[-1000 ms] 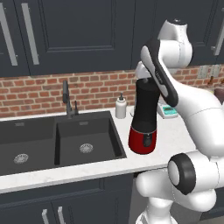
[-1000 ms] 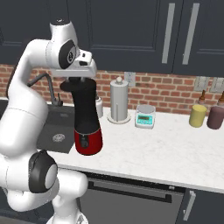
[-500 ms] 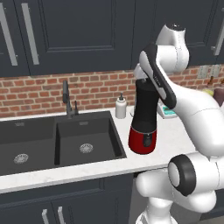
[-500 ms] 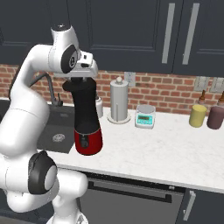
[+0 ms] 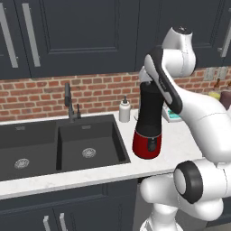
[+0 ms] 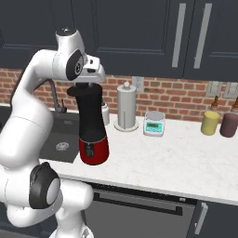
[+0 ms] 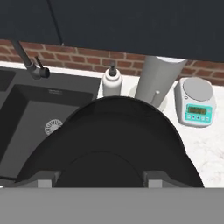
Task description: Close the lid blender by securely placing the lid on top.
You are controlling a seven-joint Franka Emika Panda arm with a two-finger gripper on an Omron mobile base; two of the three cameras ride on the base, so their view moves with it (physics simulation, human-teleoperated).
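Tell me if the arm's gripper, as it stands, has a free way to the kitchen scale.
Probably not right now: the gripper is shut on the lid atop the blender. Otherwise open counter leads to the scale.

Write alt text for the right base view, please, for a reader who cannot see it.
A white robot arm holds its end effector on the black lid atop a tall black blender with a red base. It stands on a white counter by a dark sink.

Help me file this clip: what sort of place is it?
A home-style kitchen, rendered: a double sink with faucet, a brick backsplash under dark cabinets, and a blender on the counter.
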